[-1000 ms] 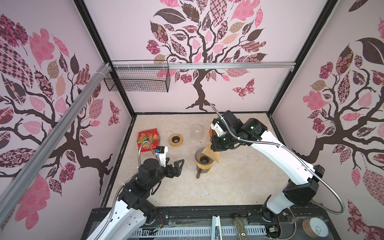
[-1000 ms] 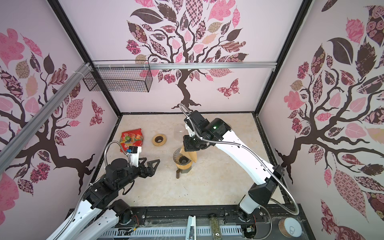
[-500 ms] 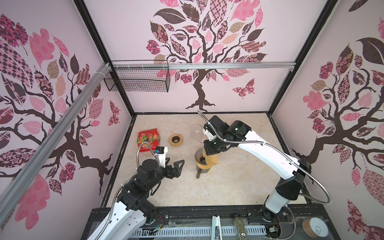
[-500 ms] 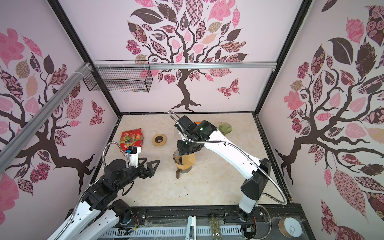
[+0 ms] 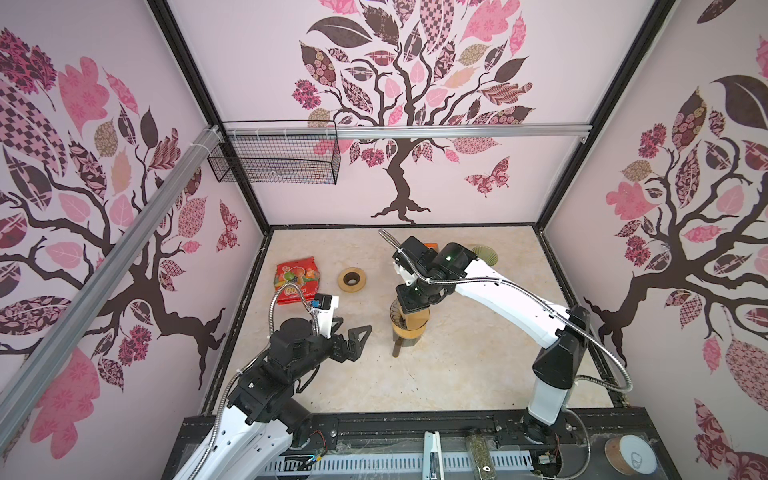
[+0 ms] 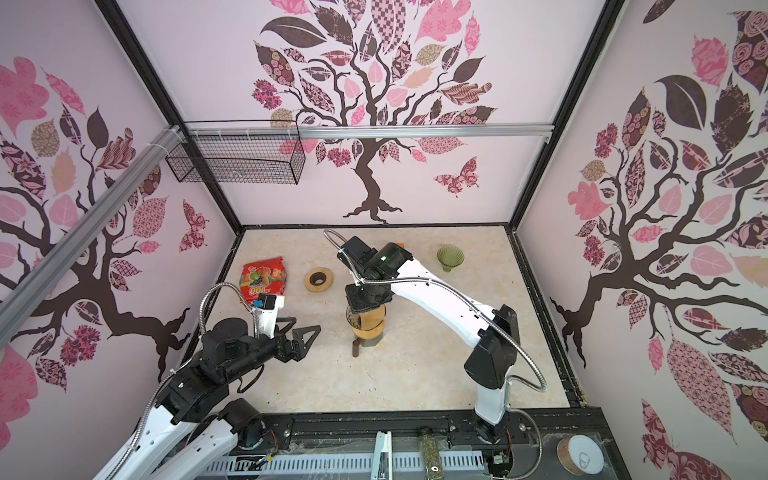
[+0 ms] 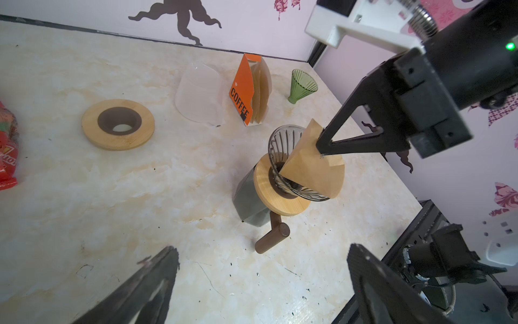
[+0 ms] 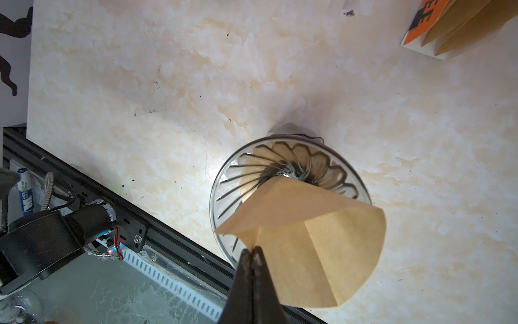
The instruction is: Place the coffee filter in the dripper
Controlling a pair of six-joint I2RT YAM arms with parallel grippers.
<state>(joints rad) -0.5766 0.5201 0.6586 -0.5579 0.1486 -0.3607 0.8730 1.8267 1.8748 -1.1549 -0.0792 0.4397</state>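
1. The right gripper [image 8: 253, 252] moved over, pinched tight on the coffee filter [image 8: 308, 238].
2. The filter's tip now dips into the dripper [image 8: 224, 179], near the middle of the tabletop [image 8: 140, 70]. Nearly done.
3. The left gripper [image 5: 351, 334] is wide open, empty.

1. The right gripper [image 8: 253, 249] is cropped by the view's edge just behind its pressed-together tips. In both top views its own wrist [image 5: 415, 297] hides it.
2. The coffee filter [image 8: 308, 238] corner pinched between those tips is in view.
3. The glass dripper [image 8: 280, 168] rim nearest that gripper lies under the filter.
4. The orange coffee filter pack [image 8: 437, 25], well away from that gripper, is cropped.
5. The left gripper [image 7: 263, 248] shows only cropped fingers [image 7: 168, 266]. The red snack bag [image 7: 7, 148], off to its side, is cropped too.
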